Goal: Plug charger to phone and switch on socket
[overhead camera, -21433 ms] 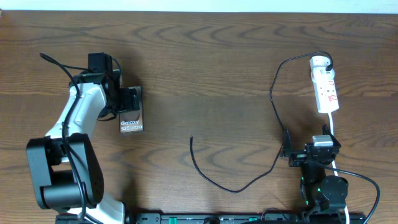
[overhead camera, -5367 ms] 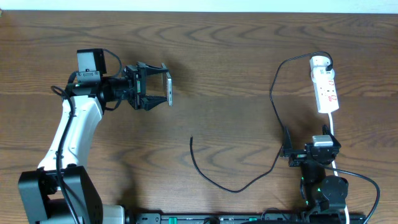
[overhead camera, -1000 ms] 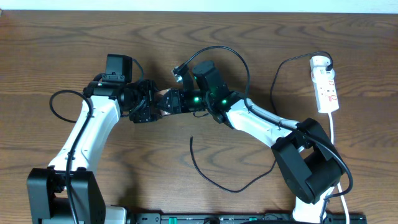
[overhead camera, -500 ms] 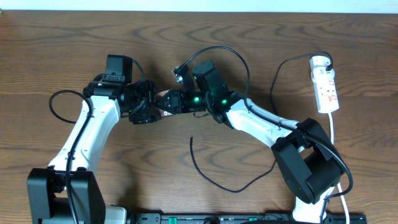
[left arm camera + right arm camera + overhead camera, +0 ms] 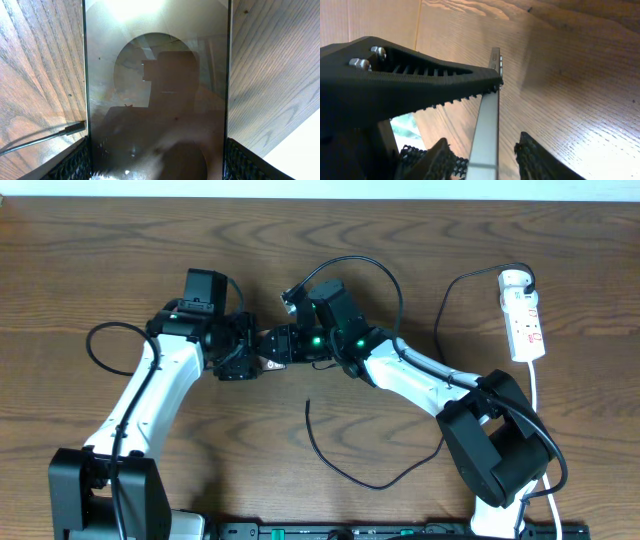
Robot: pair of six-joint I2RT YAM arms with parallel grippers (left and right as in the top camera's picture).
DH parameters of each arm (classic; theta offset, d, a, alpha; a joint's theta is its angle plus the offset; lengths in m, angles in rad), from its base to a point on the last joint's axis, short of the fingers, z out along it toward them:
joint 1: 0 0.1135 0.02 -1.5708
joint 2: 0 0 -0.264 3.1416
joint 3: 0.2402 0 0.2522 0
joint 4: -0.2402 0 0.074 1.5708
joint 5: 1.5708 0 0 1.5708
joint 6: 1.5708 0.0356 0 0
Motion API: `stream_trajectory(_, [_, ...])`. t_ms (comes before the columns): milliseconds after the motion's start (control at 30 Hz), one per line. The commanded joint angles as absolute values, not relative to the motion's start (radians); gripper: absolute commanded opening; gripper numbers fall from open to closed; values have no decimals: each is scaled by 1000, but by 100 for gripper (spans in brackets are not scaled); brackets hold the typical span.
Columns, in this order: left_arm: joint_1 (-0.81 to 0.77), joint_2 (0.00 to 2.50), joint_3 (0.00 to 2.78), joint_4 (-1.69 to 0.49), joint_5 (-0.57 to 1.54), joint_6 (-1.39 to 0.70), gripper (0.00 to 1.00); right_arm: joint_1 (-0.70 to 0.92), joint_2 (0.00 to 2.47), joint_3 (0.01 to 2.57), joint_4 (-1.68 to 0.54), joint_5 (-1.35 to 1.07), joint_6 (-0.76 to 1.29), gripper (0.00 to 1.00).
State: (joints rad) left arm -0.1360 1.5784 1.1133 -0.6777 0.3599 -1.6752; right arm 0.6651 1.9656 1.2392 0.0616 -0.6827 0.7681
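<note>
The phone point(image 5: 267, 350) hangs above the table between both arms. My left gripper point(image 5: 252, 350) is shut across its width; in the left wrist view the dark glossy phone point(image 5: 157, 75) fills the frame between the mesh fingers point(image 5: 75, 162). My right gripper point(image 5: 487, 157) stands open astride the phone's thin silver edge point(image 5: 487, 125), with a gap on the right side. The left arm's toothed finger point(image 5: 420, 80) lies along the phone. The charger point(image 5: 345, 470) lies loose on the table, its tip point(image 5: 308, 403) below the phone. The socket point(image 5: 523, 315) lies at the far right.
The charger's cable loops from the socket's top end point(image 5: 520, 276) down the right side point(image 5: 440, 340). A white cord point(image 5: 535, 390) runs from the socket toward the front edge. The right arm's black cable point(image 5: 370, 270) arches over its wrist.
The left arm has shifted slightly right and up, carrying the phone closer into the right gripper. The right arm has moved in from the right to the phone, and the charger has stayed put.
</note>
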Motion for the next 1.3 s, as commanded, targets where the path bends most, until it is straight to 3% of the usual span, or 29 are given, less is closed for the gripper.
stream_trajectory(0, [-142, 1549, 1128, -680, 346, -1671, 7, 669, 1975, 1259, 51, -679, 774, 33])
stream_trajectory(433, [-142, 1549, 1128, -677, 346, -1670, 7, 669, 1975, 1259, 48, -680, 774, 3])
stream_trajectory(767, [-142, 1549, 1128, -676, 346, -1660, 7, 667, 1975, 1259, 49, -680, 774, 1])
stream_trajectory(800, [-142, 1549, 1128, -673, 345, -1650, 14, 664, 1975, 1259, 49, -680, 774, 1])
stream_trajectory(867, [-141, 1549, 1128, -672, 345, -1641, 39, 654, 1975, 1259, 48, -680, 774, 1])
stream_trajectory(900, [-140, 1549, 1128, -672, 340, -1631, 59, 646, 1975, 1259, 48, -684, 774, 1])
stream_trajectory(1000, [-134, 1549, 1128, -669, 319, -1599, 83, 625, 1975, 1259, 48, -691, 775, 2])
stream_trajectory(1067, [-124, 1548, 1128, -669, 321, -1584, 89, 608, 1975, 1259, 48, -693, 775, 2])
stream_trajectory(1267, [-80, 1548, 1128, -657, 336, -1527, 90, 543, 1975, 1259, 49, -699, 782, 1])
